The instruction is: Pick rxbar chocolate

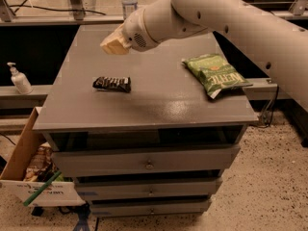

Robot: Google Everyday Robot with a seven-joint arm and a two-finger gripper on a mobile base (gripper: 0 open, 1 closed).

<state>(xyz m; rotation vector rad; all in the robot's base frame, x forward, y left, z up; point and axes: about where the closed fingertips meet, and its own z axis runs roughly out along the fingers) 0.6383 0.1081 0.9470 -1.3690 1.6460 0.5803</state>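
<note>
The rxbar chocolate (112, 84), a small flat black bar with white lettering, lies on the left part of the grey cabinet top (159, 105). My gripper (114, 44) with cream-coloured fingers hangs above the back left of the cabinet top, above and behind the bar and apart from it. It holds nothing that I can see. The white arm reaches in from the upper right.
A green chip bag (216, 74) lies on the right side of the cabinet top. A water bottle (129, 0) stands behind the cabinet. A soap dispenser (19, 79) stands on a ledge at left. A cardboard box (33, 172) with items sits on the floor at lower left.
</note>
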